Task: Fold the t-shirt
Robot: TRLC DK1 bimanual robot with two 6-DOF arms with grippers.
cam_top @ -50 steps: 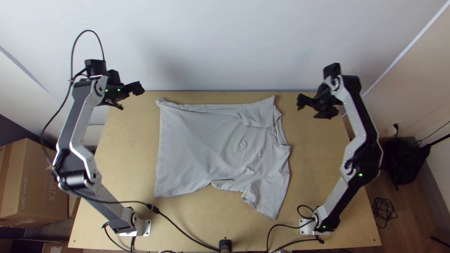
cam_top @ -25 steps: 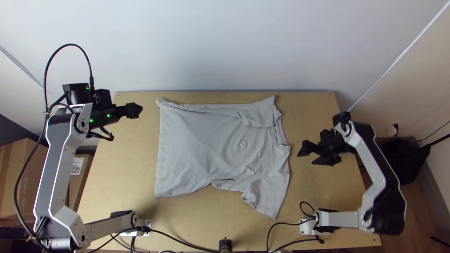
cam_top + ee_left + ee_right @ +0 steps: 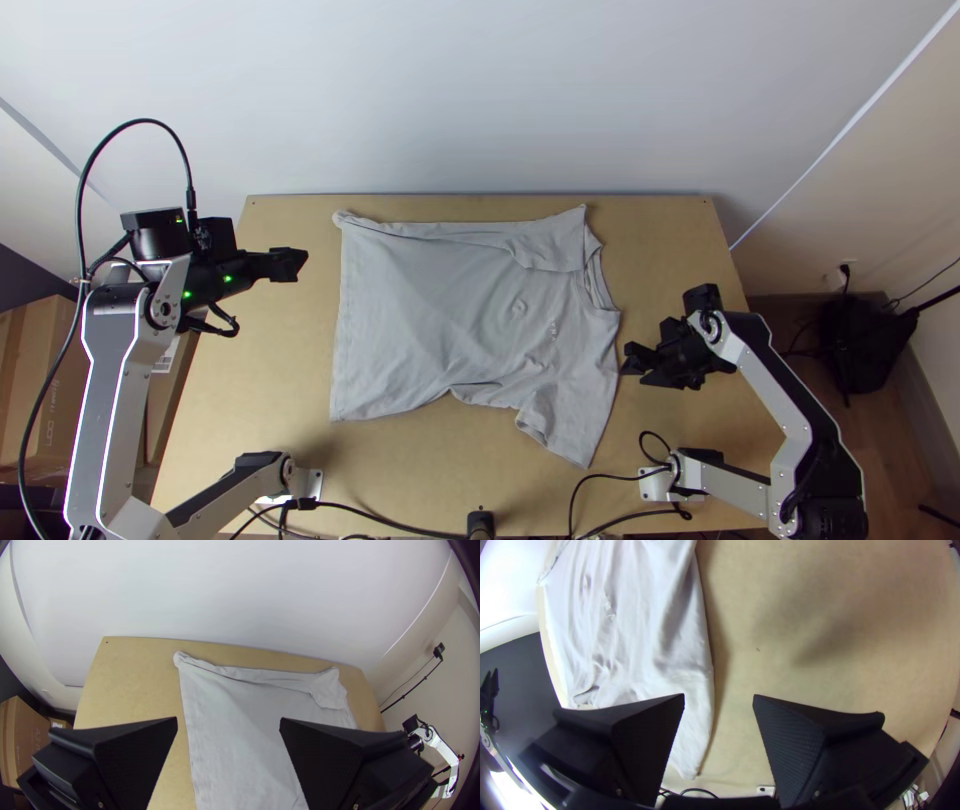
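While agape, the right claw [image 3: 632, 366] near the wrinkly t-shirt [image 3: 440, 310].

T-shirt [image 3: 430, 310]: one
Table [image 3: 280, 370]: one
Robot arms [image 3: 110, 385]: two
Jaws: two pairs, one per arm
Cardboard boxes [image 3: 30, 350]: at least two

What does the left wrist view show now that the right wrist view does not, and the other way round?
Left wrist view: the cardboard box beyond the table, and the t-shirt's bunched corner near the table's far edge.

Right wrist view: the small marks on the chest and the spread near sleeve.

Both: parts of the t-shirt lying on the wooden table, and that arm's own gripper, open and empty.
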